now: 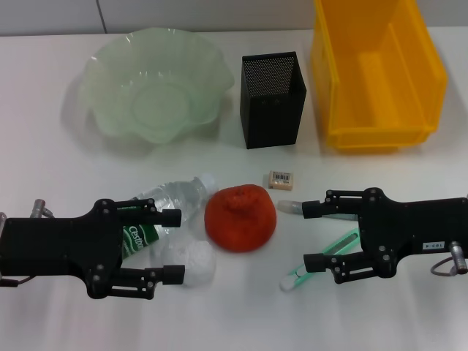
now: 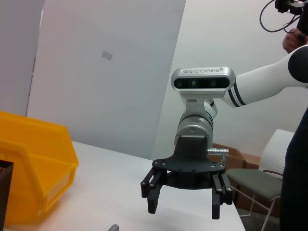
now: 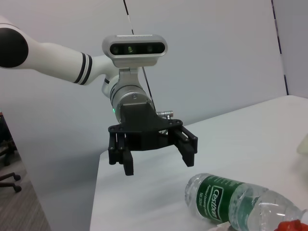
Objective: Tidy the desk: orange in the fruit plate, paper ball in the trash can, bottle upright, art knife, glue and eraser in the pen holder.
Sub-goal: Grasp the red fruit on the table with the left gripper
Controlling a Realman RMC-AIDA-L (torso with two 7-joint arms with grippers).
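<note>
Both released, the left gripper [image 1: 172, 246] and right gripper [image 1: 313, 235] flank the dimpled red-orange orange [image 1: 240, 217] at lower centre; approach it level, clearing the lying clear plastic bottle [image 1: 164, 208].

Both arms reach in low over the tabletop from the left and right sides, facing each other. The left gripper [image 1: 175, 245] sits toward the near-left corner, fingers spread wide. The right gripper [image 1: 311, 235], near-right, likewise has its fingers parted.
</note>
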